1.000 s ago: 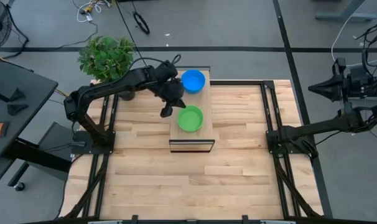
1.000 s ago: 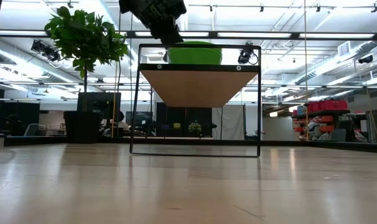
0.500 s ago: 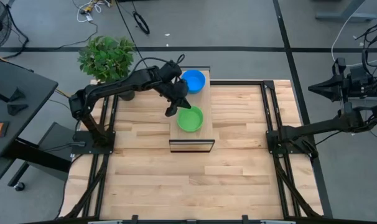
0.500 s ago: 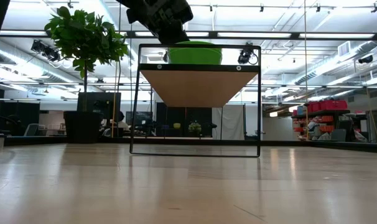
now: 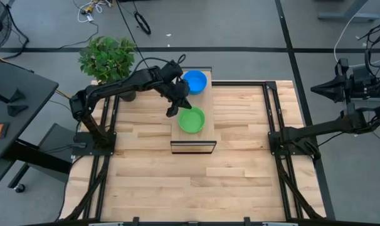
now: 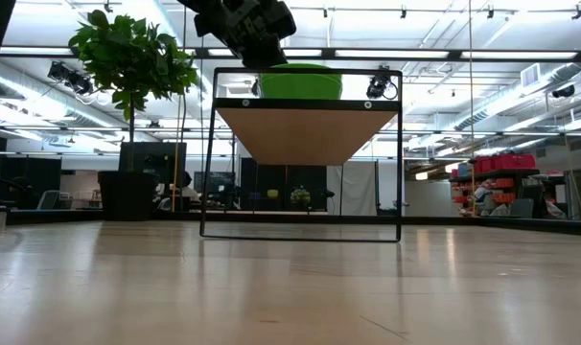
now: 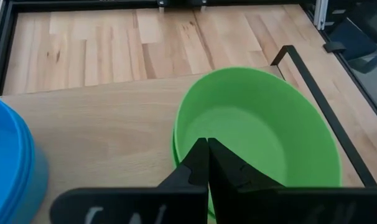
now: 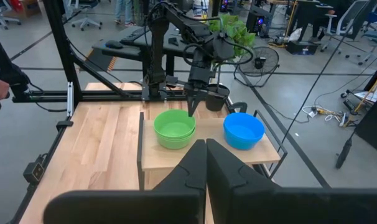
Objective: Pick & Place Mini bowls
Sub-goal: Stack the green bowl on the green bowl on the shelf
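A green mini bowl, apparently nested in another, sits on a small raised wooden shelf. A blue mini bowl stands at the shelf's far end. My left gripper is shut and slants down from the far left. Its tips are at the green bowl's far rim. My right gripper is shut and waits high beyond the table's right edge, holding nothing. My left gripper has its shut fingertips right at the green bowl's rim, on the side toward the blue bowl, slanting down from the far left. I cannot tell whether they touch the rim. The bowl sits flat on the shelf.
The shelf has a black metal frame and stands at the table's far middle. A leafy potted plant stands off the far left corner. Bare wooden table lies in front of the shelf and on both sides of it.
My left gripper, shut throughout, has gone a little toward the table's right and down, closing in on the green bowl's rim, then stopped. The bowls have stayed where they were.
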{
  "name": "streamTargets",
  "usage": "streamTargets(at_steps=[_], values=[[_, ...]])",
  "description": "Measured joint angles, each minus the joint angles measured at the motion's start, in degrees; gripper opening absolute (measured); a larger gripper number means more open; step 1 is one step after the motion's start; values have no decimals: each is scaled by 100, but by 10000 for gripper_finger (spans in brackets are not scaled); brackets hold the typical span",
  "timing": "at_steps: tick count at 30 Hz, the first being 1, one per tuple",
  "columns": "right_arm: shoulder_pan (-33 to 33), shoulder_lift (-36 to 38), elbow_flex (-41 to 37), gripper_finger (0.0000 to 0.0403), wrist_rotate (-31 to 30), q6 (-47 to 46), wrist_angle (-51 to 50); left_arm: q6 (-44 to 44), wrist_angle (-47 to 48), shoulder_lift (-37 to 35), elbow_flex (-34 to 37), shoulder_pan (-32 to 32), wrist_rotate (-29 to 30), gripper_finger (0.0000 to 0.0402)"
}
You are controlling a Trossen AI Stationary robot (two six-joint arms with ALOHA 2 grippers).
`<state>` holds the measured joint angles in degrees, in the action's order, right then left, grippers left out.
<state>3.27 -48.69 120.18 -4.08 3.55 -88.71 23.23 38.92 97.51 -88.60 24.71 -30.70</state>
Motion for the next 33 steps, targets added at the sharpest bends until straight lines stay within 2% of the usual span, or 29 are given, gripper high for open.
streamTargets(at_steps=[19,33], values=[[0,0,0,6,0,0,0,14,314,2,0,-2,405,0],[0,-1,0,6,0,0,0,-144,177,-91,0,-17,380,0]])
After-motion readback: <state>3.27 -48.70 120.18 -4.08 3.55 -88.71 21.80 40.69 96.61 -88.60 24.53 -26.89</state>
